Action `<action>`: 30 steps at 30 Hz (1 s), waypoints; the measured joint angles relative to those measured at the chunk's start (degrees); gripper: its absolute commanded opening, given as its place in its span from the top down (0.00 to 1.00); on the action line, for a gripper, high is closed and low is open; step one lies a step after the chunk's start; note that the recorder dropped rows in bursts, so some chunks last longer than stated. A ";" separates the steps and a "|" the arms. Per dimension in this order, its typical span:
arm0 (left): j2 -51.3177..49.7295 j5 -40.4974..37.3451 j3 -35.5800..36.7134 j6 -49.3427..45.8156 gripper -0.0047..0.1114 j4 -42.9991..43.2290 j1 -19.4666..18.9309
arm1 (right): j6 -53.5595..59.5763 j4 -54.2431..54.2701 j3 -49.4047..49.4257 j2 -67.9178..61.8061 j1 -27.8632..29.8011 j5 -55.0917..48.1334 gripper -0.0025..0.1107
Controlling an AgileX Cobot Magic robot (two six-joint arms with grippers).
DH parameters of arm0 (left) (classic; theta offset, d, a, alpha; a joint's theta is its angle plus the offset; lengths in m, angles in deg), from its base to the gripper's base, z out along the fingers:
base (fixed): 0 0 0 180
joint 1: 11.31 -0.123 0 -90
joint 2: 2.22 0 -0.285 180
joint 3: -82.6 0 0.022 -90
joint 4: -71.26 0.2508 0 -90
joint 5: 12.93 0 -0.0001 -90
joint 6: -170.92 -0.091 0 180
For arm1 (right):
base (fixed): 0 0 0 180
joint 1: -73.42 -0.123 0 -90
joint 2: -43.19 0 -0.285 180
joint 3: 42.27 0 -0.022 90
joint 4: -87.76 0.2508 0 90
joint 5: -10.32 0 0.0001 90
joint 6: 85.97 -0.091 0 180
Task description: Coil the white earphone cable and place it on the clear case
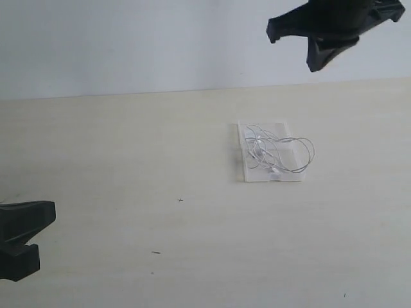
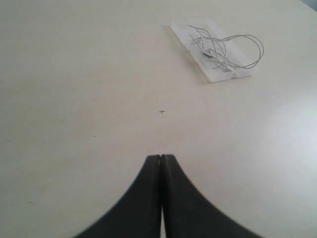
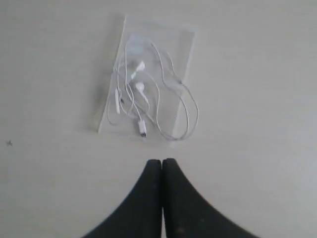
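Pale bench against a plain white wall, with a clear case (image 1: 255, 174) lying nearer the far edge on the right arm's side and the earphone cable (image 1: 264, 149) heaped on it in loose loops. Left tool (image 2: 161, 157) pinched closed and empty, raised by the front edge; right tool (image 3: 162, 161) closed and empty too, raised well above the case. Placement judged done: back away high and straight, keeping clear of the one loop spilling past the case edge onto the bench. Coil heaped loosely over the case, earbuds (image 3: 140, 87) tucked mid-coil.
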 measured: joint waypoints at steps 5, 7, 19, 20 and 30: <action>0.00 0.00 0.00 0.00 0.96 0.13 0.00 | 0.10 0.00 21.57 15.05 0.00 -0.59 0.98; 0.00 0.00 0.00 0.00 0.96 0.13 0.00 | 0.10 0.00 25.51 18.74 0.00 -0.84 0.98; 0.00 0.00 0.10 0.00 0.96 0.13 0.00 | 0.10 0.00 26.31 20.79 0.00 -0.75 0.98; 0.00 0.00 0.10 0.00 0.96 0.13 0.00 | 0.10 0.00 26.44 21.37 0.00 -0.63 0.98; 0.00 0.00 0.10 0.00 0.96 0.13 0.00 | 0.10 0.10 26.44 40.81 0.00 13.15 0.98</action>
